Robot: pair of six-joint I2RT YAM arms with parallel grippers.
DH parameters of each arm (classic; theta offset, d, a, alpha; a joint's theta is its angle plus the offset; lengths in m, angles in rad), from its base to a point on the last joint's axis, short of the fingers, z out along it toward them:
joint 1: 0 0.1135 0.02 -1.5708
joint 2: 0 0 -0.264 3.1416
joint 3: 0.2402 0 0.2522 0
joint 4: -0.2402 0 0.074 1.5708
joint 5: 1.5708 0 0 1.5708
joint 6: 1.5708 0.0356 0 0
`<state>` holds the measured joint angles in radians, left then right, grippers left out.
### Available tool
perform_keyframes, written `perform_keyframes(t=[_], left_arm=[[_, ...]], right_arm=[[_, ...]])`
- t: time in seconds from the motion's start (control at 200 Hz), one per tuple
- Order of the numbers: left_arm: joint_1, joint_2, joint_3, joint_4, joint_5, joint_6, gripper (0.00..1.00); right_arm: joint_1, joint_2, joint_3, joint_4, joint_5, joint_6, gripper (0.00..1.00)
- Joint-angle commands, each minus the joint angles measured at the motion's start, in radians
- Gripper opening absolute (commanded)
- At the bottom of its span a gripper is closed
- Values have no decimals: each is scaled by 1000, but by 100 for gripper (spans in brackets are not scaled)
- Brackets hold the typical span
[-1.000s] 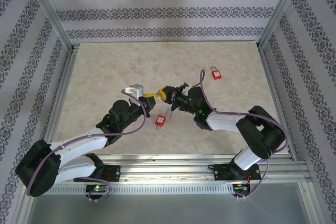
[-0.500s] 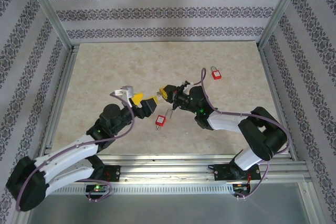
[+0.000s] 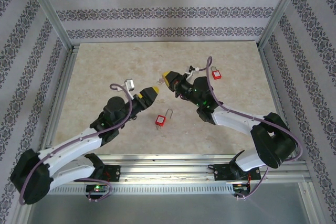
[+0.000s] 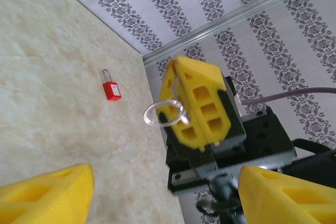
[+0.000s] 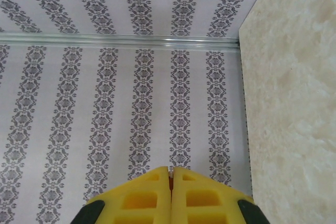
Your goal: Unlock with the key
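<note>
Finding: the right pincer, foam pads pressed together, pinches the thin key; its ring hangs free. The left pincer is spread, empty. The red padlock lies flat on the marbled bench, apart from both. Advice: steady the boxy lock body first, then present the key square.
</note>
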<state>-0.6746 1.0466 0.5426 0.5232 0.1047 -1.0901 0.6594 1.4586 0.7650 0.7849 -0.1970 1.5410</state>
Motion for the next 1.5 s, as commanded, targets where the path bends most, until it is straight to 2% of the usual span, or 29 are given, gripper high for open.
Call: perform_keyframes(t=[0.0, 0.16, 0.39, 0.784, 1.184, 1.404, 1.499], left_arm=[[-5, 49, 58, 140, 8, -50, 67], [-5, 106, 55, 231, -31, -57, 59], [-2, 185, 56, 332, -21, -98, 44], [9, 132, 14, 280, -65, -82, 14], [38, 148, 14, 282, -45, -73, 9], [51, 121, -4, 262, -68, -56, 23], [53, 107, -12, 249, -86, -49, 24]], right_arm=[[19, 16, 23, -3, 28, -35, 0], [37, 19, 14, 3, 43, -27, 0], [51, 38, 22, 13, 44, -12, 0], [59, 48, 11, 33, 47, 8, 0], [91, 72, 20, 69, 29, 36, 0], [105, 71, 8, 76, 33, 44, 0], [113, 72, 3, 81, 37, 47, 0]])
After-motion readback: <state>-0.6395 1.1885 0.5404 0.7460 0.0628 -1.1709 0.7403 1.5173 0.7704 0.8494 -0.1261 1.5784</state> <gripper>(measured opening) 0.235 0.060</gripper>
